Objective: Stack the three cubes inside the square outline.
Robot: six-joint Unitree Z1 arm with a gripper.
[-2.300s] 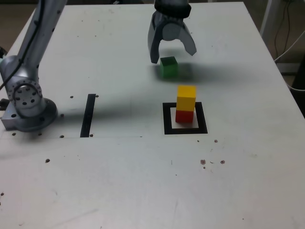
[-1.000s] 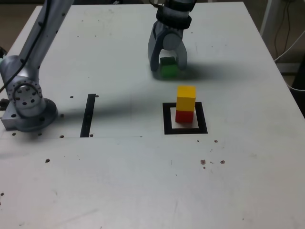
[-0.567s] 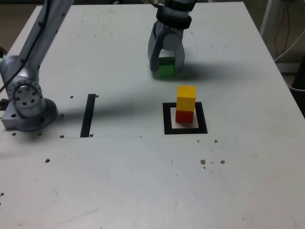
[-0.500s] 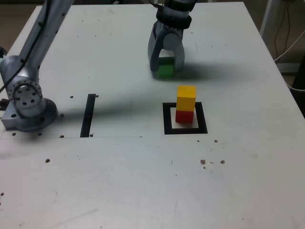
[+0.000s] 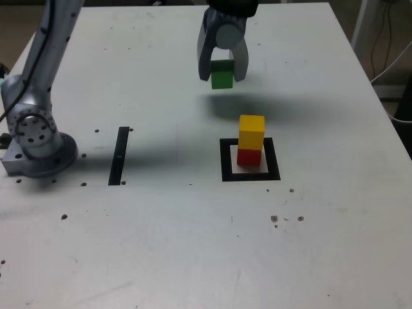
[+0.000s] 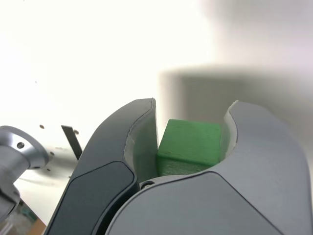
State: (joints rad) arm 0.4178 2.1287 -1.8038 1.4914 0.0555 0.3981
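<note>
The tool is clamped on the green cube, one jaw against each side, and holds it clear of the tabletop, with a soft shadow lying on the surface just below and toward the exterior view's right. From the wrist view the green cube sits snug between the two curved grey jaws, its top face and one edge showing; how deep it sits in the grip I can't quite tell from there. Nearer the camera in the exterior view stands the yellow cube stacked squarely on the red cube, and the red one rests on the white centre of the square outline. The held cube hangs beyond that stack and a little to the exterior view's left of it, well apart. Further to the exterior view's left a narrow black strip lies flat, and beyond it sits the arm's grey base.
</note>
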